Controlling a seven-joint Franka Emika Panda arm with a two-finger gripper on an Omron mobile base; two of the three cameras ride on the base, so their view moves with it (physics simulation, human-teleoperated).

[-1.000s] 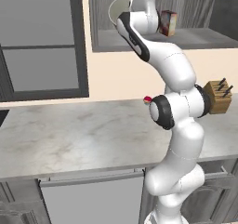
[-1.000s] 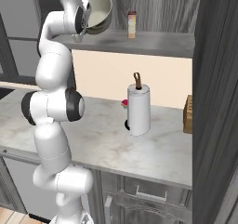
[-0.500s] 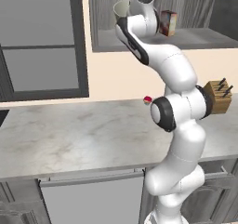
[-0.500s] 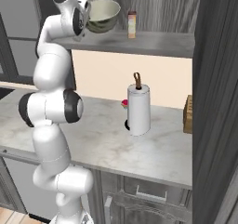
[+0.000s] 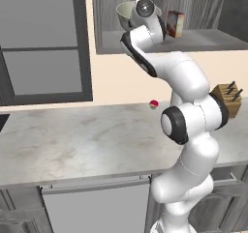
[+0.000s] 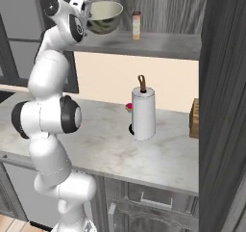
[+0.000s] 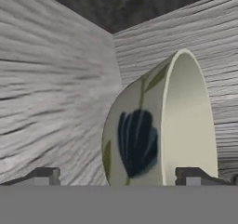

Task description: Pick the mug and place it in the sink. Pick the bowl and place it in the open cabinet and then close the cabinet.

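Observation:
The cream bowl [image 6: 103,17] with dark blue marks sits on the grey shelf of the open wall cabinet [image 6: 163,44], near its left end. In the left base view the bowl [image 5: 124,13] shows just left of the hand. My gripper [image 6: 87,15] is raised to shelf height right beside it. In the hand view my gripper [image 7: 120,177] is open, and the bowl's [image 7: 153,130] rim and wall stand between the two wide-set fingertips [image 7: 44,176]. The mug and the sink are out of view.
A small box [image 5: 175,24] stands on the shelf right of the bowl. On the marble counter [image 5: 72,140] below are a paper towel roll [image 6: 143,113], a knife block [image 5: 227,99] and a small red thing [image 5: 154,103]. The open cabinet door [image 6: 223,106] juts out at right.
The jaws have gone from shut on the bowl's rim to wide open. The bowl has come to rest on the shelf, and the hand has lowered slightly.

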